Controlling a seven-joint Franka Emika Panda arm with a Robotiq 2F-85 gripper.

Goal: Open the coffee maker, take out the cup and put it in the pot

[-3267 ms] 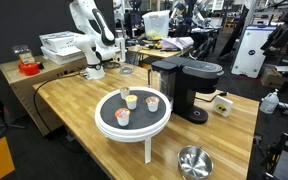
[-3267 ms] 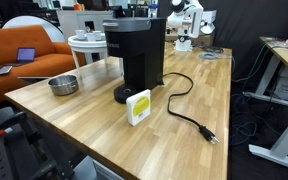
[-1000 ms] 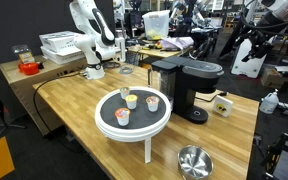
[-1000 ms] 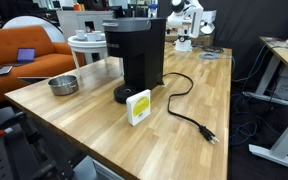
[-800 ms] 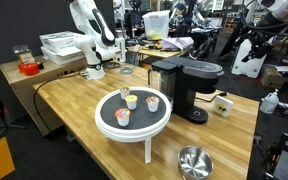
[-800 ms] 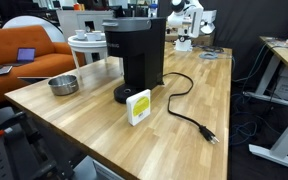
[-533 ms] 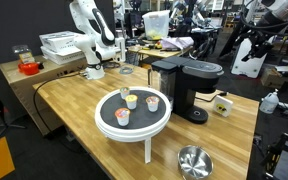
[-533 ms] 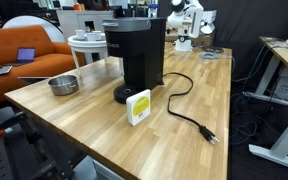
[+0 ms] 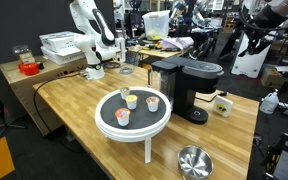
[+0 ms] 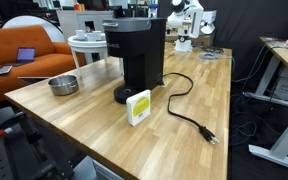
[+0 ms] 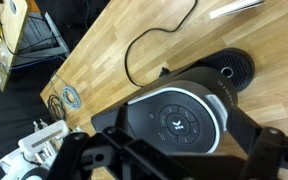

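A long wooden table fills a cluttered workshop; an orange sofa stands beside it, crowded benches behind

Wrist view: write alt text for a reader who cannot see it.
The black coffee maker, seen from above, fills the middle; the gripper hangs over its rounded top, jaws open wide. A black cord loops across the wooden table.

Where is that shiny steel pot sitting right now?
In an exterior view the pot sits low on the right, on the wooden table near its edge, in front of the coffee maker and right of the white pedestal tray.
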